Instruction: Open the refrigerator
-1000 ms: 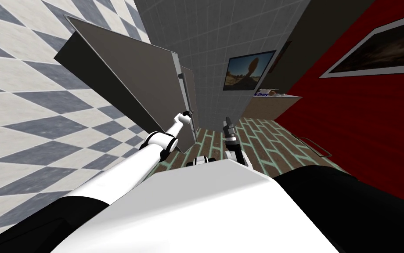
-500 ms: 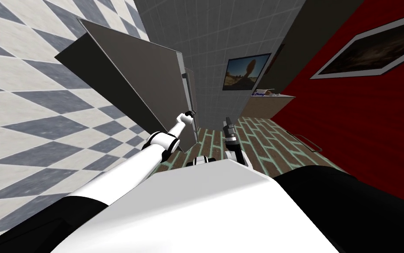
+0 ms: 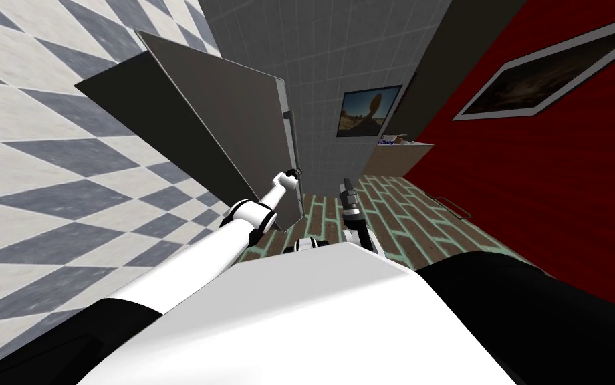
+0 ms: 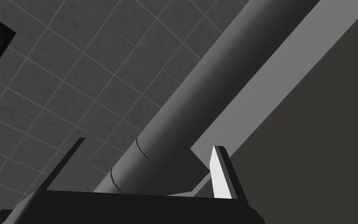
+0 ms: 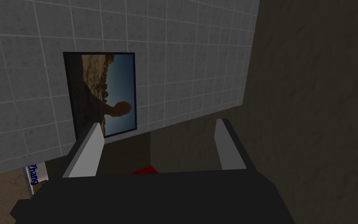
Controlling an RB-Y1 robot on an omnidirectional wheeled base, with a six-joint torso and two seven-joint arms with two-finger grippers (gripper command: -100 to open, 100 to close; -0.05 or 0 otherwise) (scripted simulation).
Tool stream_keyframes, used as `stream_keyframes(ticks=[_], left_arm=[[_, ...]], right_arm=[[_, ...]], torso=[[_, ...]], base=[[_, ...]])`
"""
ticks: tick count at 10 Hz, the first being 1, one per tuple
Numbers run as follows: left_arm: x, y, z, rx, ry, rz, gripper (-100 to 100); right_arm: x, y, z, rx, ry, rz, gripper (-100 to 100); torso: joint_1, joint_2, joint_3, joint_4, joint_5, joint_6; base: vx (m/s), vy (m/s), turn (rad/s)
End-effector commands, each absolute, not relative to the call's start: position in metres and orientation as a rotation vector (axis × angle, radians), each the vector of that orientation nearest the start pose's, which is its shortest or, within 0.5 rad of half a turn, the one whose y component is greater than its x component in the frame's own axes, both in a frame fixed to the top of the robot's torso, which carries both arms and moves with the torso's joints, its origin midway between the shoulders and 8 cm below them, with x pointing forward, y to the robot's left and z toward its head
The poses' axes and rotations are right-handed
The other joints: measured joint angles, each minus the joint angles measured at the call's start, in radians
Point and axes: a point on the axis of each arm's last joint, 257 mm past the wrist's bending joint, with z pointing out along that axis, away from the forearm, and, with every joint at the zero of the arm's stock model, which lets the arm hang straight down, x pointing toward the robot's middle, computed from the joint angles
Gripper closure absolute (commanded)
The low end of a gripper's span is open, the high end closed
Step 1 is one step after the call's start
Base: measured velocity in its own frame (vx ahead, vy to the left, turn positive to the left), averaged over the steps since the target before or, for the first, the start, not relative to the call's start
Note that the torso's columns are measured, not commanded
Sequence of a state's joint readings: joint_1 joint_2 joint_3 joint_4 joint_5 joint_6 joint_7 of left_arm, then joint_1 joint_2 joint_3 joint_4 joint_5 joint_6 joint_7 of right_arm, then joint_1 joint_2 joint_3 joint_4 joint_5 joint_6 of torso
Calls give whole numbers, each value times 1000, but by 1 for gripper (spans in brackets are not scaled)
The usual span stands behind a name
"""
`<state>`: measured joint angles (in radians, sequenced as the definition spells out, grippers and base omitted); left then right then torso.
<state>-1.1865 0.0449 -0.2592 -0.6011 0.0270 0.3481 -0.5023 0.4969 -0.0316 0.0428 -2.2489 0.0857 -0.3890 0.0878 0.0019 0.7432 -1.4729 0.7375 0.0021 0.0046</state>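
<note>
fridge [image 3: 132, 93]: tall dark grey box, left of centre in head view, backed against the checkered wall [image 3: 45, 167], standing on the brick-pattern floor [image 3: 393, 214]. The door [image 3: 232, 120] faces me. The handle [image 3: 292, 134] is an upright grey bar along the door edge on the side of the grey tiled wall [image 3: 326, 60].

Left arm is stretched out to the lower end of that bar, and the left tool [image 3: 293, 174] sits on it. Left wrist view: the bar runs up between the fingers [image 4: 221, 175]. The tool is spread and straddles the bar without pinching it. The lit finger is right against the handle's foot, beside the flat door face. The shaded finger stands apart from the bar, with tiled wall visible in the gap.

Can't tell if the door is off its seal.

right tool [image 3: 347, 189]: low in front, right of the fridge, over the floor, blades spread with nothing between them.
</note>
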Motion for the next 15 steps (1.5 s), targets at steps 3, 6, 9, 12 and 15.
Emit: stream_keyframes(ticks=[3, 6, 9, 12, 15], left_arm=[[702, -84, -78, -214, 1850, -748, 100], [702, -84, -78, -214, 1850, -748, 100], [692, -103, -80, -175, 1861, -763, 100], [685, -119, -77, -146, 1864, -790, 100], [680, -129, -67, -129, 1876, -792, -100]], right_arm=[[371, -258, -13, 656, 808, 1175, 0], [371, -257, -13, 657, 808, 1175, 0], [371, -257, -13, 657, 808, 1175, 0], [371, -258, -13, 656, 809, 1175, 0], [371, -258, -13, 657, 809, 1175, 0]], torso=[[-1, -2, -1, 3, 0, -1], [-5, -8, -5, 6, -1, -9], [-2, -1, 0, 2, -1, -3], [-2, 3, 2, 2, -1, -1], [-3, -3, -2, 5, -1, -4]], base=[[-123, 241, -196], [-31, 61, -18], [-40, 128, -160], [-124, 284, -331], [-83, 178, -182]])
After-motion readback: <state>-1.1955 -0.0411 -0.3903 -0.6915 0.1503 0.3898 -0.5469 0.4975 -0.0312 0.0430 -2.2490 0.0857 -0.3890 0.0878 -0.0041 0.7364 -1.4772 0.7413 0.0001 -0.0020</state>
